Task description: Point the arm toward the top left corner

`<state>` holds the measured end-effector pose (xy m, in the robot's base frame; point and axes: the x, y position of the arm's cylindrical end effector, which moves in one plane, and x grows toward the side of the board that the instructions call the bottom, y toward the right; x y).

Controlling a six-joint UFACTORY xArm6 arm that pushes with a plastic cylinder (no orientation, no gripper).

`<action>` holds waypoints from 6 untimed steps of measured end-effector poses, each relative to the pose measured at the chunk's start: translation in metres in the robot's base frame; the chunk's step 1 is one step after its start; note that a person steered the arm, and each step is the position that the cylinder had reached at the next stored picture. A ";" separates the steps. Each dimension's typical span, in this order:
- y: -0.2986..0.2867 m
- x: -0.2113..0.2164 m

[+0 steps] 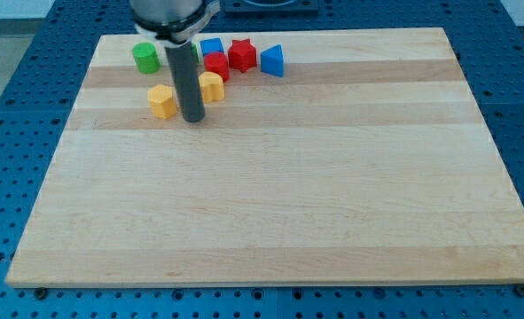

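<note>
Wooden board [270, 204] lies bare across its near and right parts; all blocks crowd the far left. No pincer here: my tip [193, 120] holds nothing, resting between two yellow blocks [162, 100] [211, 85], near the green cylinder [144, 58], red blocks [215, 64] [241, 54], blue blocks [211, 46] [273, 60]. No writing shows.

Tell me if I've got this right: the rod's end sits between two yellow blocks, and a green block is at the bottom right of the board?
Not quite. My tip does sit between the two yellow blocks, but the green block is near the top left of the board, not the bottom right. The camera view shows it.
</note>
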<state>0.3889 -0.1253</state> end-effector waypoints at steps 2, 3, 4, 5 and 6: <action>-0.018 -0.032; 0.001 -0.040; 0.022 -0.040; 0.025 -0.034; 0.032 -0.012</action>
